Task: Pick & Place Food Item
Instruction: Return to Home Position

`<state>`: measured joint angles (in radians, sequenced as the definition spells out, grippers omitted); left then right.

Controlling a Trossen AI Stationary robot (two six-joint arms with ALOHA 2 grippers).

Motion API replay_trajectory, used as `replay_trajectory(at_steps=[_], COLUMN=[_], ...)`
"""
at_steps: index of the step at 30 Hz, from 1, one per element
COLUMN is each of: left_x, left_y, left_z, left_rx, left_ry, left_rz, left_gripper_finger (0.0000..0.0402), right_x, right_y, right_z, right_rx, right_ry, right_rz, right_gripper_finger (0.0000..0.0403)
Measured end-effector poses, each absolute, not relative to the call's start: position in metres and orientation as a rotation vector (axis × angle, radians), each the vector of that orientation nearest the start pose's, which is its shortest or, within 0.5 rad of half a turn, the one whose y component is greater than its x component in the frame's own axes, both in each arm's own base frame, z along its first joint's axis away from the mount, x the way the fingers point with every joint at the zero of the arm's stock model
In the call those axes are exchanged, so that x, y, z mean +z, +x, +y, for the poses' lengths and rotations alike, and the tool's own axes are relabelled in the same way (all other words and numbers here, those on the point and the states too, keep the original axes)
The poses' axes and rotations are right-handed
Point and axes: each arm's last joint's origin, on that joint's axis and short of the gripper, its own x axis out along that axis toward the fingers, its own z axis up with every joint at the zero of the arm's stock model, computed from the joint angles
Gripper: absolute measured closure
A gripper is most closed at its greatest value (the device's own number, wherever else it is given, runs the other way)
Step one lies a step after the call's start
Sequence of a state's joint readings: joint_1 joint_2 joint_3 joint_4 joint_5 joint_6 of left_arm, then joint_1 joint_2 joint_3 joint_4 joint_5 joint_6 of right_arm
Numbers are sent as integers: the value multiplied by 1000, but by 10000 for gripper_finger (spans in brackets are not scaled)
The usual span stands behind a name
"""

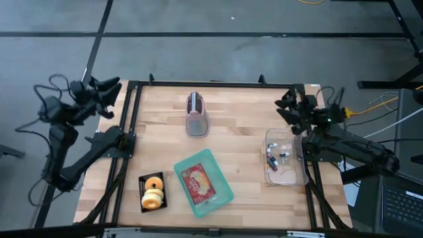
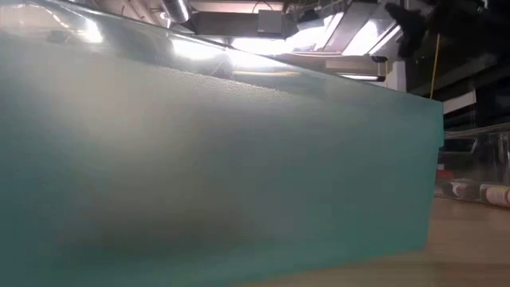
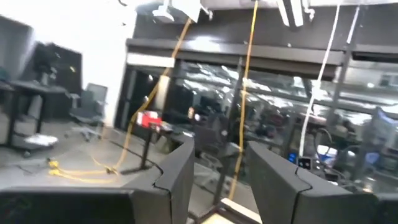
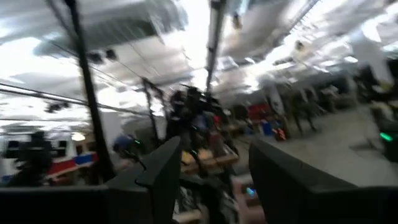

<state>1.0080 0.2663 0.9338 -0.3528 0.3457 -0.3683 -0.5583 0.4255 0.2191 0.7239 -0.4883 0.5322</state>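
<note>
High view: several small food coloring bottles point(image 1: 277, 158) lie inside the transparent bin point(image 1: 295, 173) at the counter's point(image 1: 244, 132) right edge, with the left fingers point(image 3: 177, 183) spread and empty off the counter's left corner and the right fingers point(image 4: 158, 177) likewise spread and empty just beside the bin.

Light wooden plank table point(image 1: 231, 132), bordered by a black frame point(image 1: 211, 84). Toward the far edge, near the middle: upright pinkish toaster-shaped object point(image 1: 197, 116), standing alone. Toward the near edge, at centre: teal tray point(image 1: 223, 192), set askew to the planks. Just beside it on the left: small black tray point(image 1: 143, 178). Along the right edge: transparent bin point(image 1: 294, 177), apart from the teal tray.
</note>
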Motion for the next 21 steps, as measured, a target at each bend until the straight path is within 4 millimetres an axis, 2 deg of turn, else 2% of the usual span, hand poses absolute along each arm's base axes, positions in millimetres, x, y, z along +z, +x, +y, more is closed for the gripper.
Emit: replay_trajectory(at_steps=[9, 12, 15, 21], left_x=[334, 320, 315, 282], left_y=[4, 10, 13, 22], left_z=[-4, 4, 10, 29], left_rx=[739, 754, 779, 883], left_ry=[-158, -222, -222, -307], left_rz=[-394, -296, -287, -212], left_gripper_finger=[260, 260, 260, 260], right_x=[241, 238, 235, 224], right_y=[107, 108, 109, 111], right_z=[-56, -58, -58, -59], right_rx=[-105, -117, -126, -153], right_ry=[296, 310, 308, 314], right_rz=[-336, -308, -277, -166], right_gripper_finger=[218, 218, 218, 217])
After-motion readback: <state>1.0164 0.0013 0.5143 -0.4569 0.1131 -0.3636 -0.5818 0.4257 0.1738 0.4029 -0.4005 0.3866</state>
